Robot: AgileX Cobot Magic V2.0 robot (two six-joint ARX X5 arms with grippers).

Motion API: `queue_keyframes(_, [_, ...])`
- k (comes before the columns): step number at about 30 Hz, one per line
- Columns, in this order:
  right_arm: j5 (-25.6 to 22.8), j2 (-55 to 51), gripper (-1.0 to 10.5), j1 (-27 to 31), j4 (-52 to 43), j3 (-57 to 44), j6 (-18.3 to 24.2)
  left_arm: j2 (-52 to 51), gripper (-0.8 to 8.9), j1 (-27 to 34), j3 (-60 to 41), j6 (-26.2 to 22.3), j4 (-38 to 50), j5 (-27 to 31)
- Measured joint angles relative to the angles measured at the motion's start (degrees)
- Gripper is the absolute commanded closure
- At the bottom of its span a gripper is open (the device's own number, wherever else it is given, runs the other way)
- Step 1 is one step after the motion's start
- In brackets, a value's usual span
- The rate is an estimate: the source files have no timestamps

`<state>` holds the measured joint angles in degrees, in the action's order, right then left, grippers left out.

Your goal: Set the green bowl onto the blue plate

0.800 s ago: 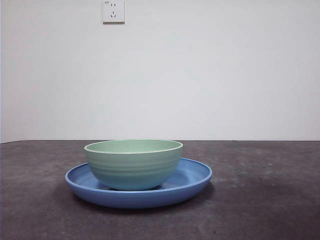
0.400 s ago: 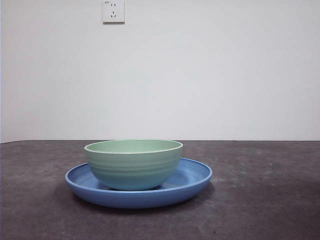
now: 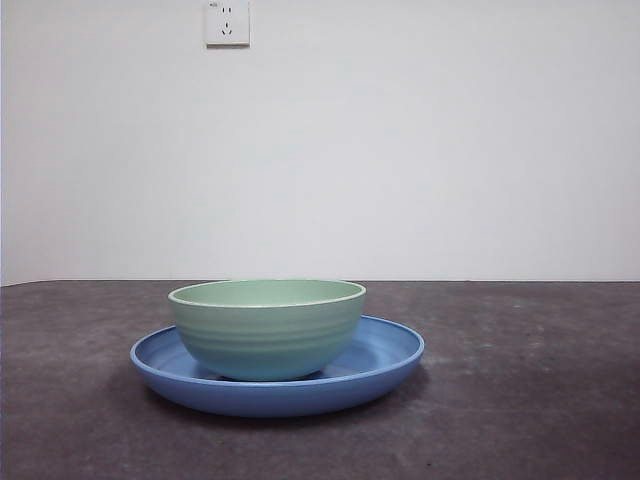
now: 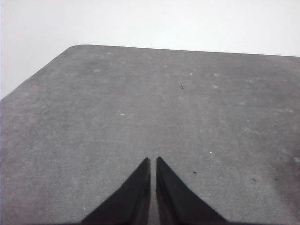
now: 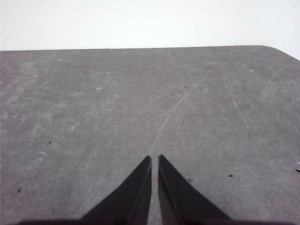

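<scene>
In the front view the green bowl (image 3: 266, 329) stands upright inside the blue plate (image 3: 390, 355), a little left of the plate's middle. The plate lies flat on the dark grey table (image 3: 530, 400). No arm shows in the front view. My left gripper (image 4: 153, 161) is shut and empty over bare table. My right gripper (image 5: 154, 159) is shut and empty over bare table. Neither wrist view shows the bowl or the plate.
A white wall with a power socket (image 3: 227, 22) stands behind the table. The left wrist view shows a rounded table corner (image 4: 75, 48). The right wrist view shows a rounded table corner (image 5: 274, 48) and faint scratches on the surface.
</scene>
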<state>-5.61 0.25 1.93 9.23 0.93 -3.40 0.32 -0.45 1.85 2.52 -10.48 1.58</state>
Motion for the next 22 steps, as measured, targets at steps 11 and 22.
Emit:
queue_keyframes(11, [3.1, 0.0, 9.2, -1.7, 0.3, 0.0, -0.1, 0.0, 7.90, 0.0, 0.0, 0.0, 0.0, 0.0])
queue_keyframes(22, [9.8, 0.0, 9.2, -1.9, 0.5, 0.0, 0.1, 0.0, 7.90, 0.0, 0.0, 0.0, 0.0, 0.0])
